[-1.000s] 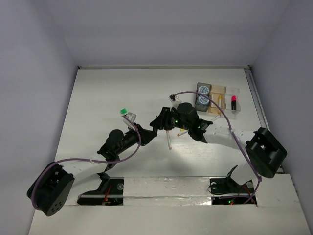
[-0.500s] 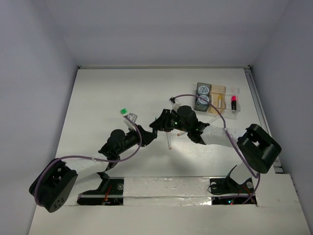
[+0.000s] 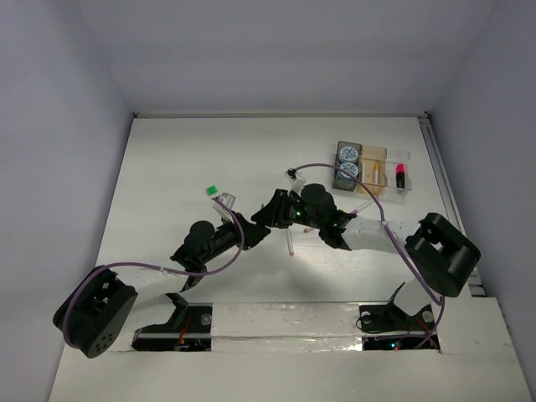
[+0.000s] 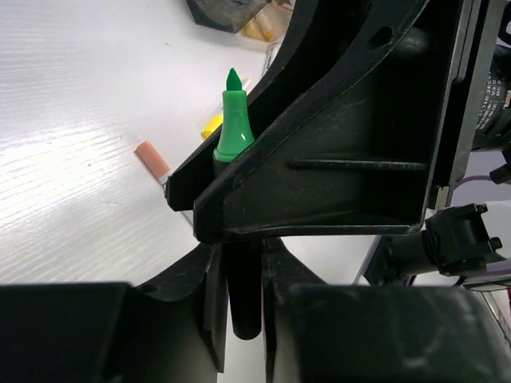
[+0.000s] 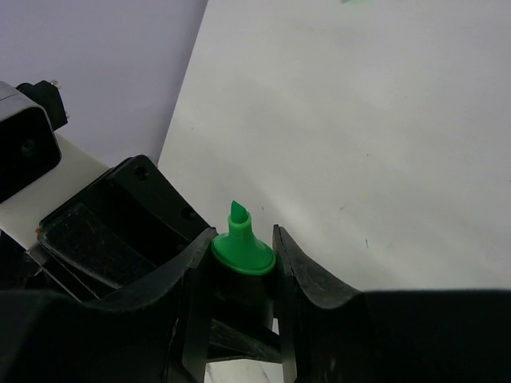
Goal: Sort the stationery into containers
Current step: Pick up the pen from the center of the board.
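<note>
Nearest the arm bases, the left gripper (image 4: pixel 242 267) is seen clamped shut on the barrel of a short black highlighter with a green pointed end (image 4: pixel 233 120). The barrel is pinched between the two fingers, and the green end is pointed away from the wrist. The highlighter is held clear of the white table (image 3: pixel 184 159), about mid-table, where the two arms meet.

Just beyond, the right gripper (image 5: pixel 243 239) is set on the same highlighter from the opposite side. In the right wrist view its jaws are drawn in narrow and pressed against both sides of the green collar. One highlighter is thus gripped by both arms at once.

On the table below the grippers, a thin pale pen with a salmon-coloured end (image 4: pixel 152 158) is seen lying flat, its barrel hidden under the fingers. A yellow pen end (image 4: pixel 211 125) is glimpsed beside the highlighter; the rest is covered.

Farther out and to the left, a small green piece (image 3: pixel 212 191) is noted on the table. What it is cannot be told.

At the far right, a row of joined rectangular plastic trays (image 3: pixel 387 152) is placed.
- Dark grey tray (image 3: pixel 337 149): two round blue-white rolls (image 3: pixel 348 153), one behind the other.
- Amber-tinted tray (image 3: pixel 370 154): a yellow pen (image 3: pixel 376 174).
- Clear tray (image 3: pixel 408 156): a black highlighter with a pink cap (image 3: pixel 400 176).
</note>
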You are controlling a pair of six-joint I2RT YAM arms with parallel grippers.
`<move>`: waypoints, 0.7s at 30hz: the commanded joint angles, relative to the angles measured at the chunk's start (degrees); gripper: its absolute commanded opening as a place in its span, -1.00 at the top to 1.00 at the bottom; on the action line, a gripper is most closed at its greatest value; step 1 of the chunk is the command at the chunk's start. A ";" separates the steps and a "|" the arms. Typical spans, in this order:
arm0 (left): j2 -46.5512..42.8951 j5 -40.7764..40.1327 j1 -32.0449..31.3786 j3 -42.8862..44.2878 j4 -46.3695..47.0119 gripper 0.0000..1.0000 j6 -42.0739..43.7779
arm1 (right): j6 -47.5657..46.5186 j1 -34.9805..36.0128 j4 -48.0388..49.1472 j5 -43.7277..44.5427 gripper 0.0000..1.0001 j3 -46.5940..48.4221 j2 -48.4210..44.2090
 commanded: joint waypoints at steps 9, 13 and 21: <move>-1.72 0.74 -0.36 2.48 -1.20 0.55 2.12 | -4.78 0.75 -4.65 4.73 1.00 4.07 -1.90; -1.10 0.40 -0.36 2.04 -1.47 0.96 2.47 | -6.62 0.75 -6.24 5.01 1.00 5.30 -1.82; -7.24 -2.76 -0.36 1.69 -6.64 1.00 2.73 | -8.46 0.75 -9.82 2.80 0.12 8.01 -1.29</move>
